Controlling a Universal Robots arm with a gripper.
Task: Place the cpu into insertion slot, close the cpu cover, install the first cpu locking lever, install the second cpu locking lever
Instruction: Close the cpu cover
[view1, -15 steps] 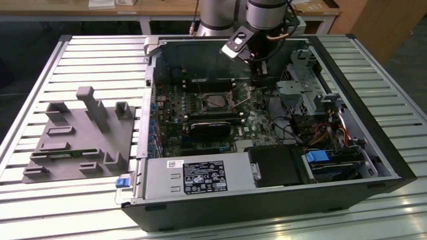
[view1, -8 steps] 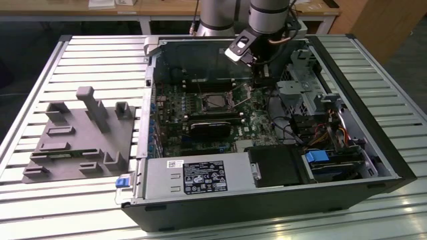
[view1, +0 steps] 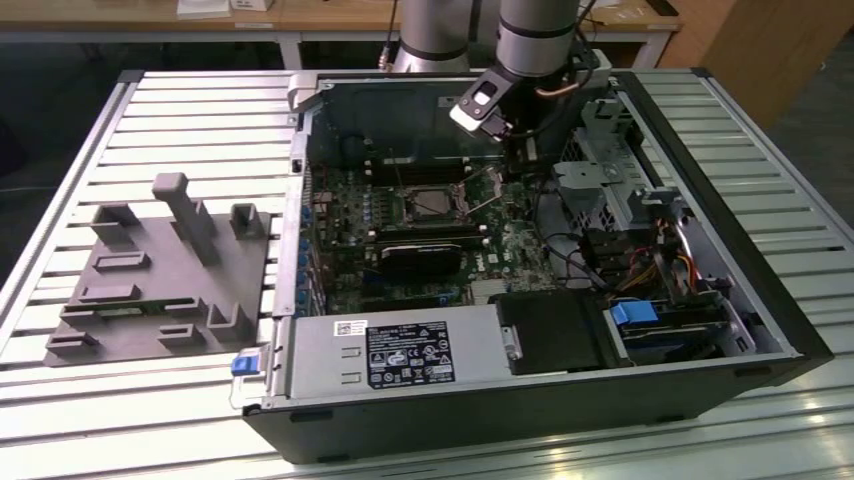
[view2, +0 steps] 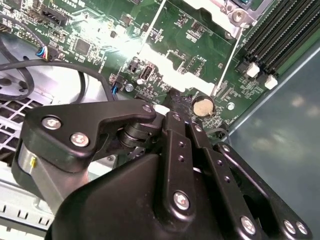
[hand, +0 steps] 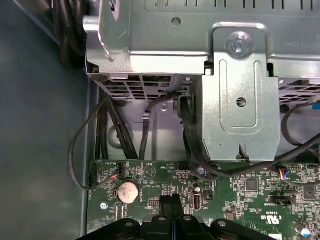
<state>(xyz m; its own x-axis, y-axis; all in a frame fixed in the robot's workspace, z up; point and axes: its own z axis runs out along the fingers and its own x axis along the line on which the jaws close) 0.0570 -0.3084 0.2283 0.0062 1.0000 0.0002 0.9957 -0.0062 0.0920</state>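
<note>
black metal tool (hand: 172, 202) pinched together over green circuit board (hand: 235, 200).

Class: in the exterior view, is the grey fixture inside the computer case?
No, the grey fixture rests on the slatted table, outside the computer case.

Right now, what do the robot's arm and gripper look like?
The arm is a grey cylindrical tube with a white-and-black box at its wrist. The gripper is matte black: flat linkage bars joined by silver screws, ending in narrow fingers.
</note>
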